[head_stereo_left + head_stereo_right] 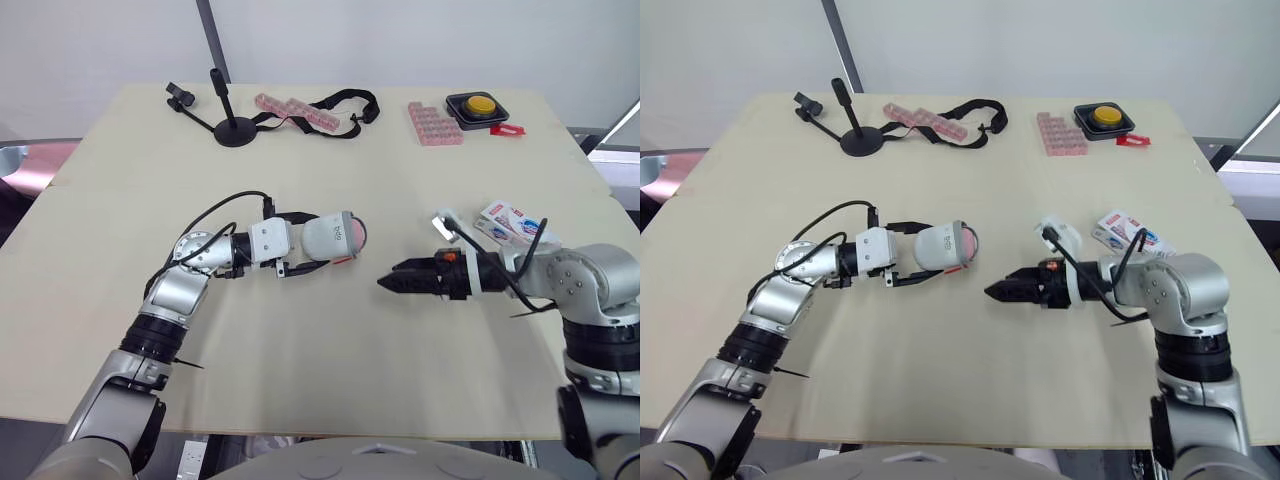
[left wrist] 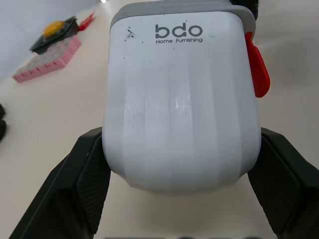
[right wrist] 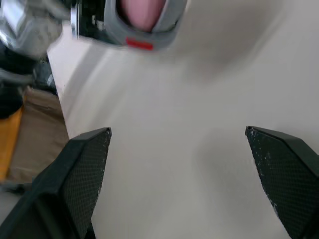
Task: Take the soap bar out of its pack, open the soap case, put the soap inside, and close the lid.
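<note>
A white plastic soap case with grey rim and red latch (image 2: 182, 99) is being gripped between the fingers of the left gripper (image 1: 318, 240) at centre-left, with a pink soap bar (image 3: 142, 12) showing inside the rim. The right gripper (image 1: 392, 281) is being held at centre-right, its jaws spread and empty. A white-and-blue soap pack (image 1: 510, 222) is lying at the right.

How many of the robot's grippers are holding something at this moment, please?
1. The left gripper is shut on the white soap case, left of centre; the right gripper is open and empty, pointing at the case.
</note>
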Available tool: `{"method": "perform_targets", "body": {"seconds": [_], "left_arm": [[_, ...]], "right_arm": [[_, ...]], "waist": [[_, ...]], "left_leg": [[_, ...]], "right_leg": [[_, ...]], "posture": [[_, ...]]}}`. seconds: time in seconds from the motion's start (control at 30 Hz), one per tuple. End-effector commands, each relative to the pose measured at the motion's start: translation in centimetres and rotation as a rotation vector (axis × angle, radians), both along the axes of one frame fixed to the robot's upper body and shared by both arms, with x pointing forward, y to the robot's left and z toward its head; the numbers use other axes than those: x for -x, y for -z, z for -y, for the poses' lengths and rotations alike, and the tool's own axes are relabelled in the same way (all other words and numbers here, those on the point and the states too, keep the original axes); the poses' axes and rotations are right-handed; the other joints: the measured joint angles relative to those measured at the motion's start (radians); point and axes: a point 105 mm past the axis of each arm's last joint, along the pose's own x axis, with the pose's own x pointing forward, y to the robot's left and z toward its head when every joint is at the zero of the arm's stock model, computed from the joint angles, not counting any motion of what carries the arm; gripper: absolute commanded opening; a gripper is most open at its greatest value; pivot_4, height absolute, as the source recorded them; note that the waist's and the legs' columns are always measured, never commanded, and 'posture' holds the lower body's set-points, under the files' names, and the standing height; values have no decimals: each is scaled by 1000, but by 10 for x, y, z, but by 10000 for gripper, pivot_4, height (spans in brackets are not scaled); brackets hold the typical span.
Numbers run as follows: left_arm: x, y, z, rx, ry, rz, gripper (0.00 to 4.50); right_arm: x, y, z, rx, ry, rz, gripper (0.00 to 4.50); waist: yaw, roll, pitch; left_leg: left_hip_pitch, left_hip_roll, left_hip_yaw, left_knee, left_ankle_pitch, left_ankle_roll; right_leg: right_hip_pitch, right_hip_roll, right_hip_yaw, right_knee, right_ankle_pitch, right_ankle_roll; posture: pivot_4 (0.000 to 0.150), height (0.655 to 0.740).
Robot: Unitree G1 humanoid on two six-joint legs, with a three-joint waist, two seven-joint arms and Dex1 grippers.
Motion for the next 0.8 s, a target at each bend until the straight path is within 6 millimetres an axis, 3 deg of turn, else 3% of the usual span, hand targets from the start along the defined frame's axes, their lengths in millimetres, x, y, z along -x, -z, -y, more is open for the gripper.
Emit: {"method": "perform_targets", "body": {"seconds": [0.03, 0.43, 0.8], "left_arm": [[3, -18, 2, 44, -4, 115, 34326], [13, -12, 10, 58, 40, 142, 34326], [13, -9, 13, 43, 54, 135, 34326]], "right_arm": [[-4, -12, 1, -15, 12, 29, 44488], [-11, -19, -9, 45, -52, 115, 44488], [-13, -24, -28, -15, -94, 101, 44488]], "waist": [[8, 0, 0], [5, 1, 0], [5, 1, 0]], "left_leg": [[1, 0, 0, 0, 0, 0], [2, 0, 0, -1, 0, 0], [5, 0, 0, -1, 0, 0]], "right_leg": [[0, 0, 0, 0, 0, 0], [0, 0, 1, 0, 0, 0], [0, 0, 0, 0, 0, 0]], "posture": [[1500, 7400], [1500, 7400], [1500, 7400]]}}
